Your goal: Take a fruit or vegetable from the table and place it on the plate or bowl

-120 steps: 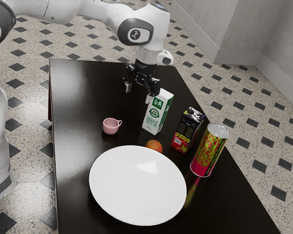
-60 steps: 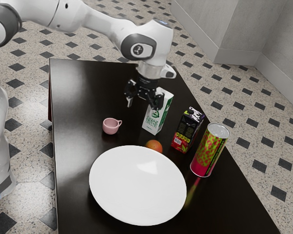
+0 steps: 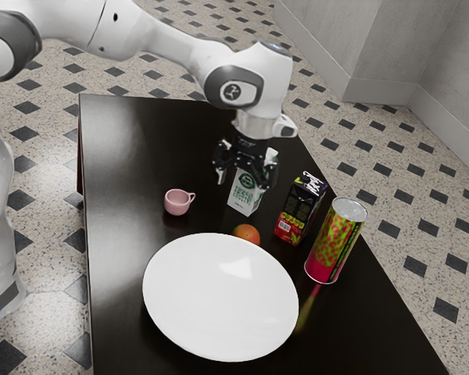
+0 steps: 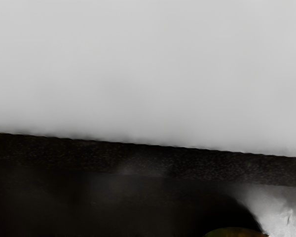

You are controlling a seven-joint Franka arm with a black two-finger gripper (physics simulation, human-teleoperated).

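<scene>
- Spanning most of the exterior view, a dark glossy table (image 3: 133,156) carries every object in the scene.
- The white Franka arm (image 3: 141,35) reaches in from the exterior view's left. Its black gripper (image 3: 243,178) points down with fingers spread wide and holds nothing. It hangs at the top of a carton, and whether a finger touches the carton cannot be told.
- A wide white plate (image 3: 219,305), the drop target, lies at the near end of the table. It looks shallow, and nothing lies on it.
- A tall patterned can (image 3: 335,239) stands toward the exterior view's right.
- A green-and-white milk carton (image 3: 246,195) stands upright under the claw.
- A dark juice box (image 3: 300,208) stands between the carton and the can.
- A small pink cup (image 3: 178,201) sits apart, toward the exterior view's left.
- The fruit (image 3: 247,233), small, round and orange-red, rests on the table touching or just beside the plate's far rim, in front of the carton. It is likely light, firm and smooth, and may roll if nudged. The best hold is probably a top-down pinch across its widest part, with the fingers kept clear of the carton and the plate edge.
</scene>
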